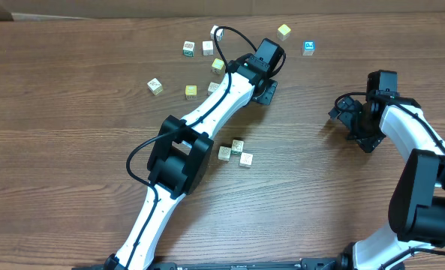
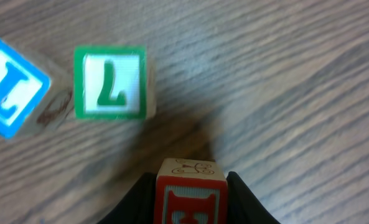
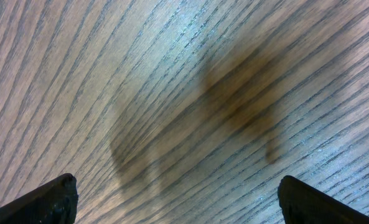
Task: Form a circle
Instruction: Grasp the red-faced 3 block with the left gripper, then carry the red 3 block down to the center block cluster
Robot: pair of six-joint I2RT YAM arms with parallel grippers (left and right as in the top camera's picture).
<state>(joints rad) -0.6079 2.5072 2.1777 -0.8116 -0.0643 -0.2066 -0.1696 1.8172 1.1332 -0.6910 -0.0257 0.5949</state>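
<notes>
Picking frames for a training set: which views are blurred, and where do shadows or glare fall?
Overhead: evenly lit and sharp, though the scattered cubes are too small to read. Left wrist: the green L cube and blue cube look soft; a dark shadow lies just beyond the red cube in the left gripper. Right wrist: wood grain sharp, dark shadow blotches, pale sheen on the table.

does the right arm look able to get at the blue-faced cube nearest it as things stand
Probably yes: the right gripper stands open and empty, and only bare table lies between it and the blue-faced cube. The left gripper, shut on a red-faced cube, sits off to its left.
</notes>
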